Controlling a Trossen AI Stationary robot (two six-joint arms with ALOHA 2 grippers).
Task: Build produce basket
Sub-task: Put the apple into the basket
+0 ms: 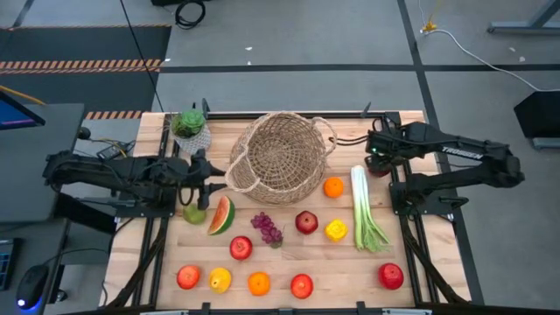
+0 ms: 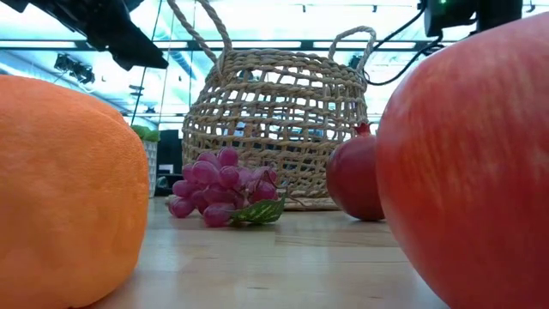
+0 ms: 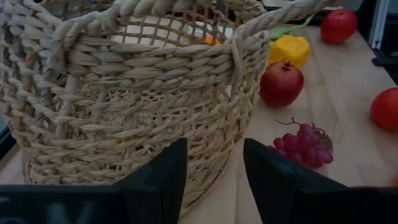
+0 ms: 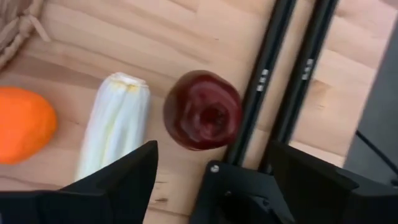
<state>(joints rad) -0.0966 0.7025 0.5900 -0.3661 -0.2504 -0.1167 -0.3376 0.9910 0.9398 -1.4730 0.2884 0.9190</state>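
The tan wicker basket [image 1: 278,157] stands on its base at the table's far middle, its wall filling the left wrist view [image 3: 130,106]. My left gripper [image 1: 219,179] reaches level toward the basket's left wall, open, its fingers [image 3: 165,180] close in front of the weave. My right gripper [image 1: 378,160] points down, open, over a dark red apple [image 4: 202,118] that lies beside a black rail [image 4: 267,81]. Produce lies on the near half of the table: pear [image 1: 193,213], watermelon slice [image 1: 221,214], grapes [image 1: 267,227], leek [image 1: 366,210], oranges, lemons and red apples. My left gripper stands open right at the upper part of the basket's left wall [image 3: 214,140], coming level from the table's left. Whether its fingertips touch the weave I cannot tell.
A small potted plant [image 1: 189,129] stands at the far left, close to my left arm. An orange [image 4: 22,121] and the leek's white end [image 4: 115,121] lie next to the dark red apple. Black arm-mount rails run along both sides of the table.
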